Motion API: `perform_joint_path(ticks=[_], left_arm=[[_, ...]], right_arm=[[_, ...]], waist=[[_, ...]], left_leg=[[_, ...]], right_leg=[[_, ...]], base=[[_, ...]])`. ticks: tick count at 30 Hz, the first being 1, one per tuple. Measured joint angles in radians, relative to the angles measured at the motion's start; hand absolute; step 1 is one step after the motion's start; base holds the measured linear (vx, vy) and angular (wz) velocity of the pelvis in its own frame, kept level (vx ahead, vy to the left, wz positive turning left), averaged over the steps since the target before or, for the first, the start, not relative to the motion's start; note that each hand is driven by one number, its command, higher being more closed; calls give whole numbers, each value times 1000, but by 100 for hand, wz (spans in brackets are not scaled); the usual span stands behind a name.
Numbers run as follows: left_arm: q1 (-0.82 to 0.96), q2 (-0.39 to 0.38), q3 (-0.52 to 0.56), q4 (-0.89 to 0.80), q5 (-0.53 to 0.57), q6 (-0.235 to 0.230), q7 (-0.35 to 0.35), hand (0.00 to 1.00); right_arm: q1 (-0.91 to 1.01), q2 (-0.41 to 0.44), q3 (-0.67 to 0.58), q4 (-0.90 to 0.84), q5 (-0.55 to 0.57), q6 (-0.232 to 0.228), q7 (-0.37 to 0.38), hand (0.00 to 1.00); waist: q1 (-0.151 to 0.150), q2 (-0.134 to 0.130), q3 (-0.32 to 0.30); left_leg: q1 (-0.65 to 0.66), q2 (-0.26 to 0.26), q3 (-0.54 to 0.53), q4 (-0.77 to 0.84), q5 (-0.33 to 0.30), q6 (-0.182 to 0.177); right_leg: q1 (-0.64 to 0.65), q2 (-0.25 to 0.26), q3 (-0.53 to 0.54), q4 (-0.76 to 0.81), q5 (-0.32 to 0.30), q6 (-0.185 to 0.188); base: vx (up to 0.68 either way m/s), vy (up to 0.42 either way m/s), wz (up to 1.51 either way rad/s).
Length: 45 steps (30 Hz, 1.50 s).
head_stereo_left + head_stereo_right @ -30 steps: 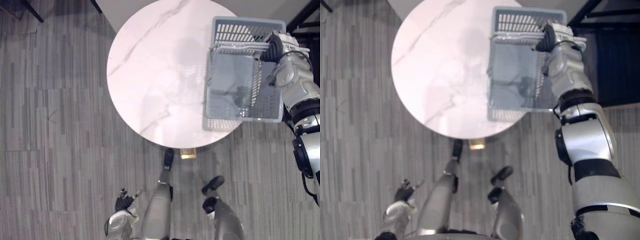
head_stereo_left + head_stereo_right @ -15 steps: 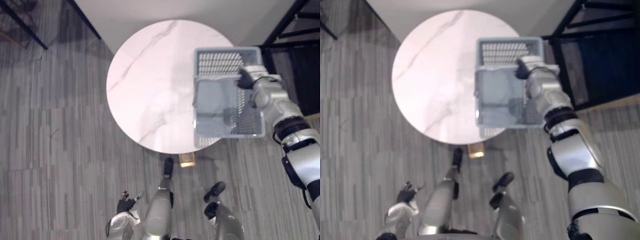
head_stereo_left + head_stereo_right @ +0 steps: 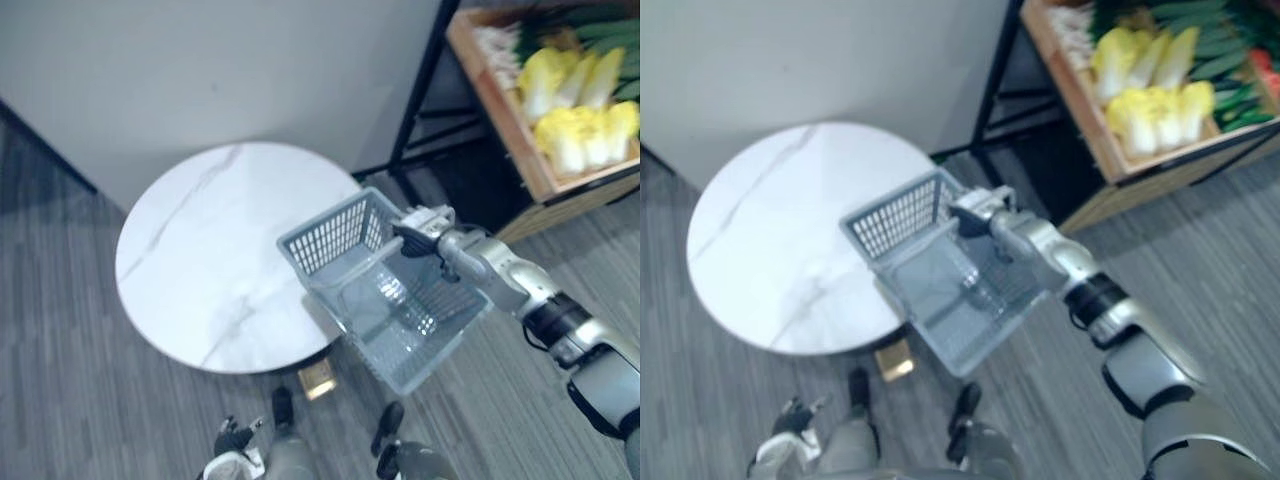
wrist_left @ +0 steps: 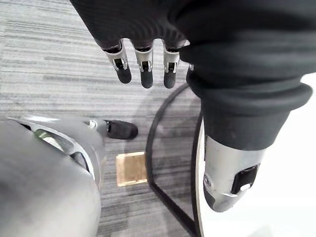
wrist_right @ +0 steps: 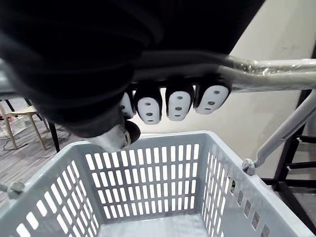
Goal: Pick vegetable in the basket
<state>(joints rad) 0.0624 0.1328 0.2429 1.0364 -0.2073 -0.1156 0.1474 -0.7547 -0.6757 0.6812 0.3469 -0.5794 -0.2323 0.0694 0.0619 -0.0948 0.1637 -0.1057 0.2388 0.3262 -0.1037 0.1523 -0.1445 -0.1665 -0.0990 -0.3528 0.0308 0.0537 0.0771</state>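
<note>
Basket held at the table's edge, vegetables in the crate

Grey plastic basket (image 3: 333,237) with slotted walls and a smooth bottom hangs tilted from the right hand (image 3: 425,232). One corner overlaps the rim of the round white marble-patterned table (image 3: 200,260); the rest of it is out over the grey wood-grain floor (image 3: 60,380). Open floor lies between the basket and the black metal shelf frame (image 3: 420,90).

On that shelf sits a wooden crate (image 3: 500,110) holding pale yellow leafy cabbages (image 3: 580,130), with long green vegetables (image 3: 1215,50) behind them. They lie well apart from the basket, up and to the robot's right.

The right wrist view adds what the head views cannot resolve: the fingers (image 5: 179,102) are curled over the basket's thin grey wire handle (image 5: 276,69), gripping it, with the slotted end wall below.

The left hand (image 3: 233,440) hangs beside the table, a little above the height of its top. Its own wrist view shows the fingers (image 4: 143,69) straight and holding nothing, above a small tan square plate (image 4: 131,169) beside the table's black ring base (image 4: 163,192).
</note>
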Motion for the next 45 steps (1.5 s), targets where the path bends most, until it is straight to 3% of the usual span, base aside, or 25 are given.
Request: perform_joint_path(ticks=[4, 9, 19, 23, 25, 26, 28, 30, 32, 33, 34, 35, 36, 37, 38, 39, 40, 41, 42, 44, 45], left_arm=[[23, 1, 0, 17, 48, 13, -6, 0], [24, 1, -4, 39, 78, 24, -30, 0], [81, -7, -13, 38, 111, 31, -46, 0], [125, -15, -14, 38, 136, 33, -47, 0], [141, -21, -23, 38, 144, 34, -48, 0], [155, -22, -44, 38, 146, 35, -50, 0], [165, -19, -62, 38, 153, 38, -59, 0], [158, -7, -90, 38, 180, 38, -60, 0], [152, 6, -93, 37, 192, 37, -65, 0], [134, 19, -95, 34, 193, 37, -67, 0], [135, 18, -91, 33, 195, 36, -67, 0], [129, 17, -77, 29, 204, 30, -68, 0], [129, 24, -73, 28, 210, 30, -68, 0], [129, 40, -68, 25, 210, 31, -68, 0], [132, 64, -64, 20, 209, 32, -68, 0], [131, 60, -43, 30, 209, 32, -67, 0], [131, 44, -40, 40, 208, 32, -69, 0], [117, 30, -41, 36, 208, 29, -72, 0], [105, 29, -41, 36, 208, 29, -74, 0], [92, 31, -41, 37, 208, 29, -73, 0], [88, 25, -40, 37, 208, 29, -73, 0]], right_arm=[[126, -86, -29, -73, 38, -2, 11, 100], [330, -167, -138, -153, 40, -36, 46, 100], [664, -160, -354, -52, 3, -61, 34, 100], [763, -129, -525, 2, -52, -53, -10, 100], [808, -107, -609, 26, -64, -29, -33, 100], [840, -81, -673, 21, -88, -16, -45, 100], [890, -53, -743, -2, -95, 4, -75, 100], [929, -9, -812, -27, -97, 17, -94, 100], [947, 17, -824, -35, -97, 26, -104, 100], [954, 44, -826, -46, -104, 39, -105, 100], [951, 50, -825, -48, -112, 43, -105, 100], [921, 69, -814, -46, -120, 44, -105, 100], [907, 75, -804, -42, -120, 43, -106, 100], [888, 75, -785, -31, -120, 40, -106, 100], [860, 75, -767, -13, -119, 34, -106, 100], [791, 76, -743, 11, -119, 37, -106, 100], [767, 79, -739, 12, -119, 37, -107, 100], [744, 60, -732, 4, -119, 35, -108, 100], [742, 57, -731, 4, -118, 32, -108, 100], [742, 57, -726, 3, -117, 32, -108, 100], [740, 56, -717, 3, -117, 33, -108, 100]], waist=[[-34, 6, -27], [-48, 18, -59], [-86, 63, -102], [-94, 84, -118], [-103, 79, -114], [-118, 70, -109], [-141, 64, -108], [-144, 54, -103], [-150, 41, -105], [-160, 30, -108], [-163, 47, -110], [-156, 67, -104], [-157, 62, -100], [-156, 39, -98], [-147, -16, -98], [-114, 2, -99], [-102, 15, -106], [-113, 9, -99], [-112, 1, -103], [-114, 1, -102], [-113, -4, -105]], left_leg=[[26, 11, 25, 0, -7, -6], [44, 21, 54, 0, -14, -8], [102, -11, 86, 0, -40, -4], [120, -31, 100, 0, -59, 0], [137, -46, 101, 0, -67, 10], [155, -66, 101, 0, -75, 22], [180, -96, 103, 0, -81, 31], [173, -131, 157, 0, -96, 48], [159, -149, 188, 3, -99, 68], [149, -154, 237, 7, -88, 95], [137, -133, 266, 7, -88, 112], [137, -94, 317, 7, -89, 116], [143, -79, 339, 9, -90, 115], [151, -68, 375, 35, -104, 115], [162, -68, 436, 103, -152, 102], [162, -8, 509, 128, -179, 103], [164, 15, 550, 123, -174, 100], [177, 16, 603, 128, -163, 96], [179, 20, 634, 144, -162, 93], [177, 35, 684, 165, -152, 77], [178, 45, 702, 178, -146, 69]], right_leg=[[19, 17, 27, -23, 4, -5], [20, 32, 59, -32, 9, -8], [64, 3, 83, -30, 10, -11], [73, -16, 93, -22, 0, 0], [62, -42, 96, 45, -39, 13], [51, -71, 100, 111, -76, 30], [46, -108, 113, 155, -93, 54], [22, -129, 166, 126, -57, 107], [3, -145, 173, 94, -44, 123], [-1, -170, 88, 42, -87, 75], [0, -174, 11, 56, -120, 28], [-38, -196, -115, 184, -124, -68], [-49, -211, -164, 272, -128, -80], [-47, -244, -237, 393, -134, -99], [-19, -275, -286, 428, -40, -173], [-2, -182, -276, 281, 0, -180], [8, -142, -263, 211, 28, -176], [8, -184, -304, 311, -49, -168], [35, -214, -314, 320, -76, -101], [66, -220, -308, 243, -92, -37], [70, -197, -304, 202, -109, -21]], base=[[7, -24, -22], [22, -10, -19], [45, 35, -5], [10, 41, -5], [31, 76, 9], [20, 83, 15], [19, 130, -1], [-1, 178, -47], [-3, 131, -52], [13, 149, -57], [8, 176, -99], [-15, 84, -95], [2, 91, -116], [28, 21, -120], [-23, -64, -196], [-63, -136, -202], [-73, -144, -190], [-32, -129, -126], [-9, -128, -101], [-32, -239, -82], [-42, -287, -74]])
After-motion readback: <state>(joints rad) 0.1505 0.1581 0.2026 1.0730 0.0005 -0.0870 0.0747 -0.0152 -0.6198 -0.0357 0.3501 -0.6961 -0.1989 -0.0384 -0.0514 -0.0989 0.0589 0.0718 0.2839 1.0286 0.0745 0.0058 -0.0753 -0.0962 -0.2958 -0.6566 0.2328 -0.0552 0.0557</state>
